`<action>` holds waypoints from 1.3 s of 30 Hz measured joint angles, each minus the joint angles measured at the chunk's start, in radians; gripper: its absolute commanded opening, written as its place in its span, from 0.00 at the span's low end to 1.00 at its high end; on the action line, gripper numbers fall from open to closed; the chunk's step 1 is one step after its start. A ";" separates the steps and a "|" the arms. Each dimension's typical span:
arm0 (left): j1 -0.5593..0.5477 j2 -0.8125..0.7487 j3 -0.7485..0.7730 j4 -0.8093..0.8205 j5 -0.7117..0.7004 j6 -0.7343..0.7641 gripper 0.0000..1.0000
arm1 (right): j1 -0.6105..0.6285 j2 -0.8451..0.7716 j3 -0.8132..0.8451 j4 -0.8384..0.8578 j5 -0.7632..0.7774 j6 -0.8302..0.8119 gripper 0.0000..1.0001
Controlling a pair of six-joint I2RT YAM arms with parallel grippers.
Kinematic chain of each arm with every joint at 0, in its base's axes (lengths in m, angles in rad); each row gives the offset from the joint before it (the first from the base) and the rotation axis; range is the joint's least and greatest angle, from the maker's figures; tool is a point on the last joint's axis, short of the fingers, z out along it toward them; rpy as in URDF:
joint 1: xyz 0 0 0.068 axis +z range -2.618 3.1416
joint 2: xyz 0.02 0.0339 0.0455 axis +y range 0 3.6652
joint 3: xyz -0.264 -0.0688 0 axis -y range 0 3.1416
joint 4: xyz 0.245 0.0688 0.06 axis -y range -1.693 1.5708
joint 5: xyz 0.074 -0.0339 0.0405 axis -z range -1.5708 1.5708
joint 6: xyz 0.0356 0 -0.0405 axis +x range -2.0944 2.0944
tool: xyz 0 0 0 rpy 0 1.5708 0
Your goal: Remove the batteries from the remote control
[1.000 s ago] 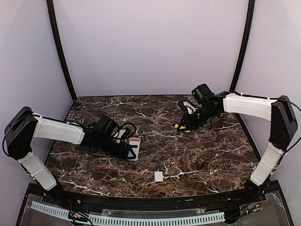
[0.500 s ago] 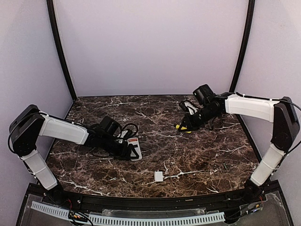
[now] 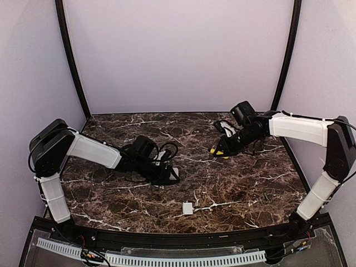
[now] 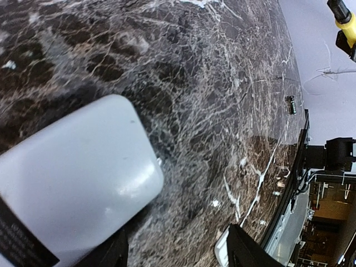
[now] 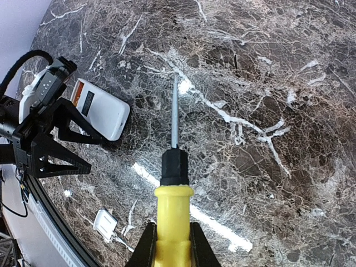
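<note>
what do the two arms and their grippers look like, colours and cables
The left arm and right arm have white shells on the long links and black joints. The left gripper and right gripper are black; the left's fingers are triangular lattice frames. A black cable loops at the left wrist.

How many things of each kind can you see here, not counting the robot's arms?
remote control: 1
yellow-handled screwdriver: 1
small white cover piece: 1
battery: 1 (tiny and dark, lying loose near the table's edge; no other is in view)
Total: 4
</note>
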 measured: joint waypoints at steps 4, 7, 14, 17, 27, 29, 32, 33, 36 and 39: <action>-0.007 0.042 0.046 0.026 0.004 -0.016 0.60 | -0.004 -0.008 -0.005 0.001 0.004 0.000 0.00; -0.009 0.053 0.067 0.038 0.004 -0.024 0.60 | -0.009 -0.012 -0.007 0.000 0.006 0.000 0.00; -0.013 0.029 0.115 0.001 -0.022 0.050 0.62 | -0.013 -0.012 -0.007 0.000 0.007 -0.004 0.00; -0.015 -0.042 0.117 -0.077 -0.074 0.158 0.63 | -0.014 -0.012 -0.007 0.000 0.008 -0.007 0.00; -0.015 -0.374 0.119 -0.203 -0.365 0.489 0.98 | -0.015 -0.012 0.013 -0.003 0.010 -0.019 0.00; -0.015 -0.433 0.095 -0.201 -0.454 0.528 0.99 | -0.015 -0.012 0.021 -0.002 0.009 -0.020 0.00; -0.013 -0.498 0.032 -0.201 -0.575 0.584 0.99 | -0.015 -0.012 0.030 -0.002 0.008 -0.022 0.00; -0.010 -0.510 0.012 -0.203 -0.596 0.606 0.99 | -0.015 -0.012 0.031 -0.001 0.006 -0.023 0.00; 0.005 -0.538 -0.037 -0.235 -0.626 0.709 0.99 | -0.015 -0.012 0.031 -0.002 0.006 -0.023 0.00; 0.016 -0.545 -0.039 -0.278 -0.615 0.824 0.99 | -0.015 -0.012 0.032 -0.002 0.003 -0.023 0.00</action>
